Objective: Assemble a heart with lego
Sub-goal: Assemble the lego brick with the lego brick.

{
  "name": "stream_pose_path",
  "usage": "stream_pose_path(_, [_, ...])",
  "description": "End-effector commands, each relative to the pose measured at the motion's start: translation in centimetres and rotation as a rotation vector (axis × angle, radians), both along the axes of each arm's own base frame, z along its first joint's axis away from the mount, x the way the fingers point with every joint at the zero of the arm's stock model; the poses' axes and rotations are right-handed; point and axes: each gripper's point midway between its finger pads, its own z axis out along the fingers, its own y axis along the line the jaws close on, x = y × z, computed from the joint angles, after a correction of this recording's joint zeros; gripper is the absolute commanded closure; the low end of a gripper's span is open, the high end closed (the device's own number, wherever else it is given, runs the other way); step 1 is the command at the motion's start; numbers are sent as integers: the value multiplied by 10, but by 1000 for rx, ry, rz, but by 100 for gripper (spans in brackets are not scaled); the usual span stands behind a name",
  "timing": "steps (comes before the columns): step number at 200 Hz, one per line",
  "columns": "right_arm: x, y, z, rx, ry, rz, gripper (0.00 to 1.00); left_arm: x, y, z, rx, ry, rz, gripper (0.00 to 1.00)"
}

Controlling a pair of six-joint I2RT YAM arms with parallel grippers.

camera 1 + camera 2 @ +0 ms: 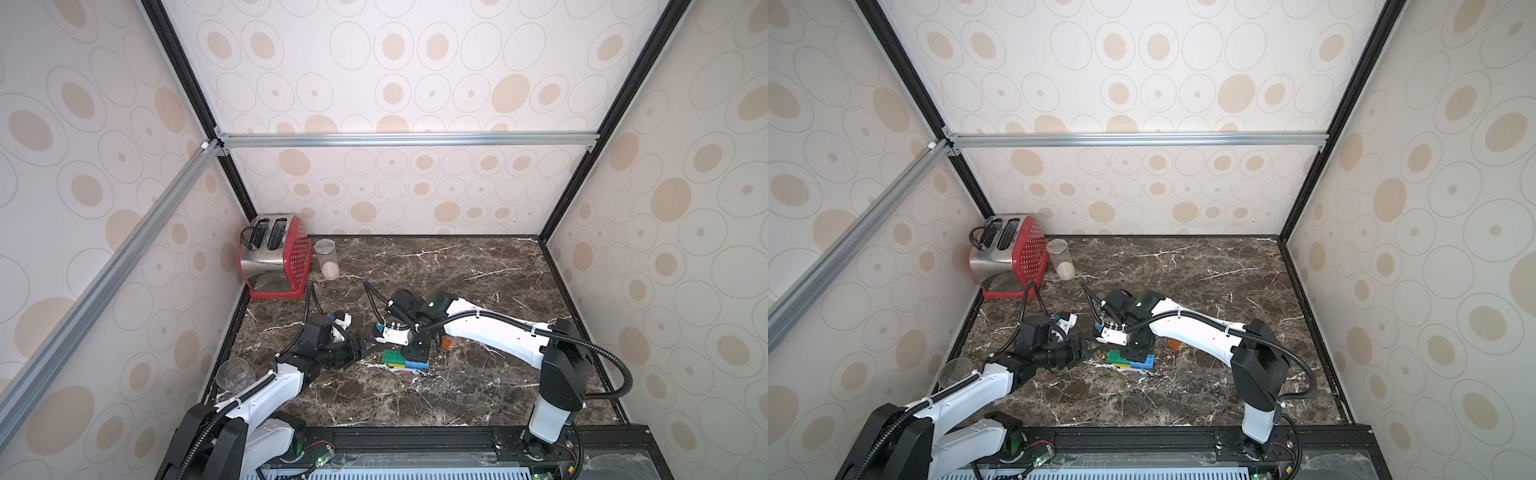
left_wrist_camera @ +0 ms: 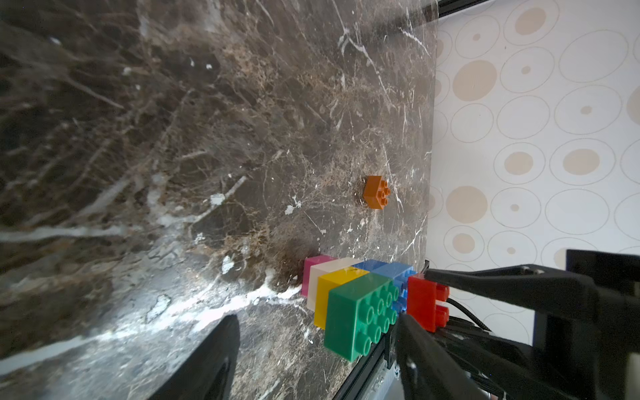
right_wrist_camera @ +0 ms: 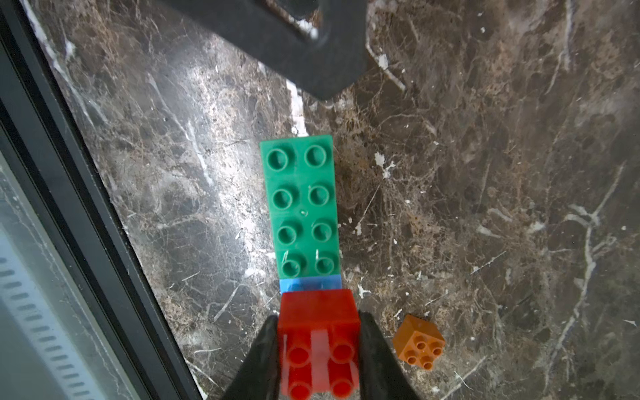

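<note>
The half-built heart [image 1: 406, 362], a stepped plastic stack of pink, white, yellow-blue and green-blue rows, stands studs-up on the marble worktop [image 1: 457, 395]. The right gripper [image 3: 317, 332] clenches its fingers on the square red brick [image 3: 317, 311] over the stack's blue end, beside the oblong green brick [image 3: 303, 207]. Align the studs, then press straight down. The left gripper [image 1: 1088, 343], fingers released, could brace the stack. Beyond lies 1 small orange brick [image 3: 418, 343].

R arm [image 1: 490, 332]: reaches in from right of brick stack [image 1: 405, 362], wrist pitched down. R gripper [image 3: 318, 332]: directly above stack, pointing down, jaws clamped on red brick [image 3: 318, 311]. L arm [image 1: 282, 374]: low, extended toward stack from its left. L gripper [image 1: 360, 345]: approx. horizontal, just beside stack, jaws apart, empty.
</note>
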Motion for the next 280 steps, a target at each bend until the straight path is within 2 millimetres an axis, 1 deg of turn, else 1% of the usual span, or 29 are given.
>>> stream_pose_path(1, [-9, -1, -8, -21, 36, 11, 69, 1, -1, 1, 7, -9, -2, 29])
stream_pose_path(29, [-12, -4, -11, -41, 44, 15, 69, 1, 0, 1, 8, -10, -1, 29])
stream_pose_path(79, [-8, -13, -18, -80, 24, -2, 69, 1, 0, 0, 11, -11, -3, 29])
stream_pose_path(132, [-9, -11, -23, -73, 31, -6, 69, 1, 0, 0, 13, -10, -3, 29])
stream_pose_path(162, [-18, -9, -24, -58, 68, 27, 69, 1, 0, 0, 14, -8, -2, 29])
stream_pose_path(175, [-24, -10, -26, -68, 87, 47, 69, 1, 0, 0, 15, -9, -2, 29])
stream_pose_path(191, [-26, -13, -26, -85, 94, 46, 69, 1, 0, 0, 16, -9, -2, 28])
stream_pose_path(212, [-20, -20, -30, -129, 59, 35, 69, 1, 0, -1, 16, -8, -2, 28])
stream_pose_path(235, [-6, -31, -37, -205, -10, 18, 69, 0, 0, -1, 18, -7, -3, 28])
stream_pose_path(260, [-9, -35, -46, -218, 0, 47, 69, 1, 1, -2, 25, -5, -3, 28])
stream_pose_path(280, [-16, -30, -47, -186, 27, 65, 70, 1, 1, -1, 28, -6, -2, 28])
